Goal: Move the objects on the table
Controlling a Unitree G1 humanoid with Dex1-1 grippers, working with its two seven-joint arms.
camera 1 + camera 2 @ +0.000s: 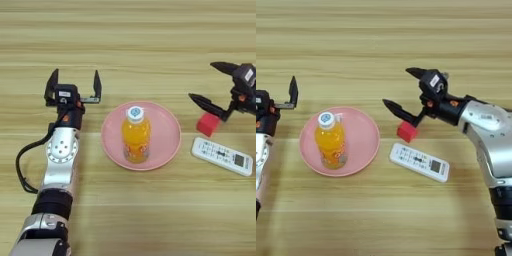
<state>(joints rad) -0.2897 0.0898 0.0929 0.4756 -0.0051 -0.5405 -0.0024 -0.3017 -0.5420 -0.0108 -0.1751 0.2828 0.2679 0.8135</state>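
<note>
Right gripper spread wide above the red cube, nothing gripped.

Left eye view: the left gripper (73, 86) hovers with fingers open and empty, just left of the pink plate (169, 146), where the juice bottle (135, 134) stands. The red cube (208, 124) sits on the desk (128, 40), near the white remote (223, 156). Right eye view: the right gripper (404, 89) is wide open, its lower finger just above the cube. To do this well I would centre both fingers on opposite cube faces and descend straight, avoiding a nudge into the remote.
</note>
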